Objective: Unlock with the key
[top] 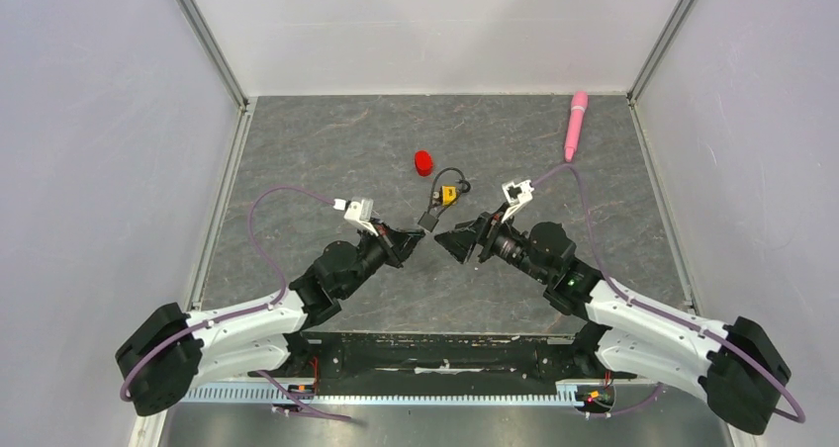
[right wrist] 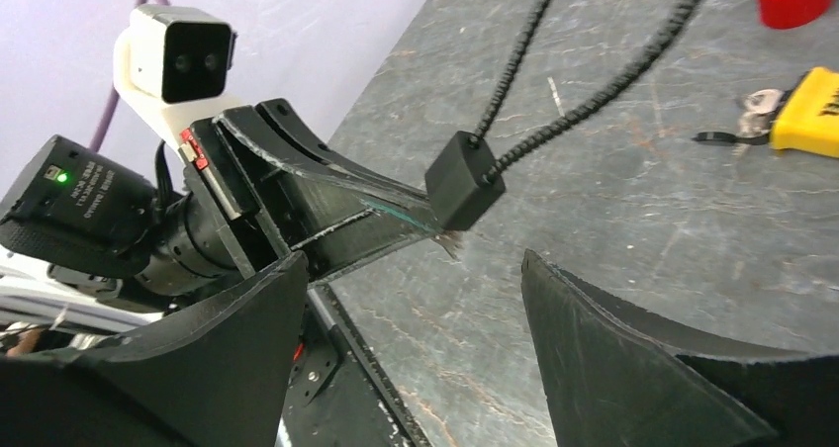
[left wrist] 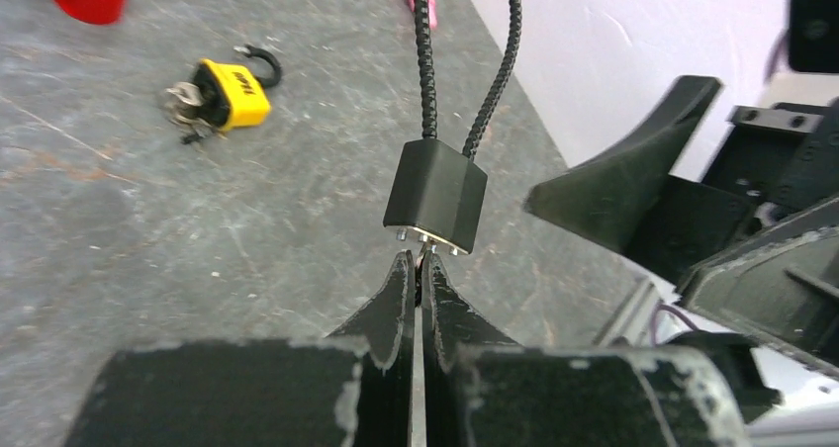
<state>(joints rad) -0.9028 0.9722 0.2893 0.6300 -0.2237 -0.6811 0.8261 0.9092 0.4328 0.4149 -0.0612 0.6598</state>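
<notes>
The key (right wrist: 450, 239) shows only as a thin silvery sliver pinched between the left gripper's (left wrist: 418, 269) closed matte-black tips, just under the boxy block (left wrist: 435, 195) of a braided black cord. The right gripper (right wrist: 411, 259) gapes wide, holding nothing.

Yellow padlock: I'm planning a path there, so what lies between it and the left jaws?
The black block and its braided cord, as the top external view shows: they sit between the yellow padlock and the shut jaws of the left gripper.
</notes>
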